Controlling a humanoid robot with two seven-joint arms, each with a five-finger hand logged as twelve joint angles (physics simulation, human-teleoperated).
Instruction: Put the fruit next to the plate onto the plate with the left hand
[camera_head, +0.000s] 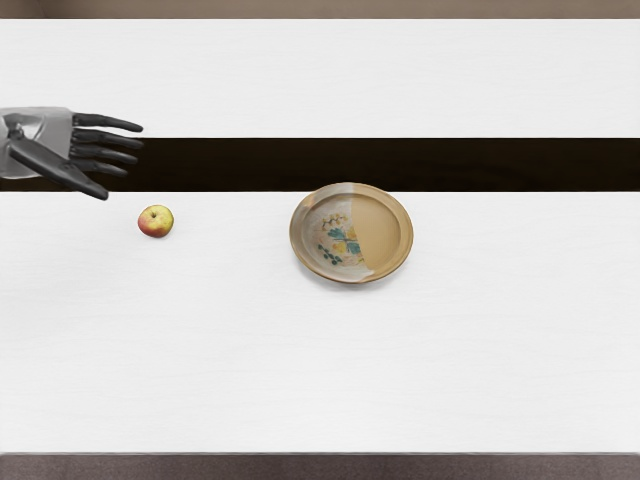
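Observation:
A small red-and-yellow apple (155, 221) lies on the white table, well to the left of the plate. The plate (394, 205) is tan and brown with a painted pattern on its left half, and nothing lies on it. My left hand (105, 155) comes in from the left edge, above and slightly left of the apple, apart from it. Its dark fingers (110, 124) are stretched out toward the right and hold nothing. The right arm does not show.
A dark gap (400, 164) runs across the table behind the plate and the hand. A second white surface (320, 80) lies beyond it. The table's front edge (320, 455) runs along the bottom.

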